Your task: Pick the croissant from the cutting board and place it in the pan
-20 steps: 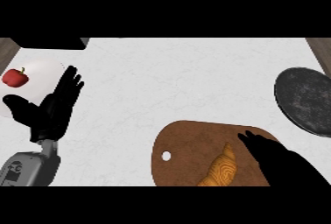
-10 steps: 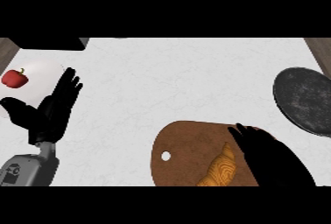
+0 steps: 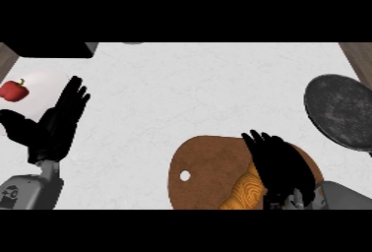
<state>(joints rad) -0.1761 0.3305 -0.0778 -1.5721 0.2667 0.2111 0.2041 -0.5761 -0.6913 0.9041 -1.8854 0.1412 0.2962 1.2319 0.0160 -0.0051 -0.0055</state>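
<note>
Croissant (image 3: pixel 245 193) lies on the round wooden cutting board (image 3: pixel 210 167) at about five o'clock in the head view, golden-brown and reaching down to the view's lower edge. Only its right side is hidden under the right hand (image 3: pixel 280 165), which comes up from the lower edge and lies over the board's right half with its fingers stretched out toward eleven o'clock. Those fingers look straight and spread rather than curled, and whether they touch the pastry cannot be told from here. A small white hole shows in the board's left part, at nine o'clock from the croissant.

At three o'clock, well apart from the board, sits the dark round pan (image 3: pixel 341 110), cut by the view's right edge; nothing is in it.

Over at nine o'clock the left hand (image 3: pixel 54 125) rests open near the edge, fingers straight and pointing up toward twelve o'clock, holding nothing. Just beyond its fingertips, at ten o'clock, a red pepper (image 3: pixel 15 91) sits on a white plate (image 3: pixel 45 83).

All of this stands on the pale, marbled counter (image 3: pixel 189 88). A dark block (image 3: pixel 54 48) sits at the upper left corner, at eleven o'clock.
</note>
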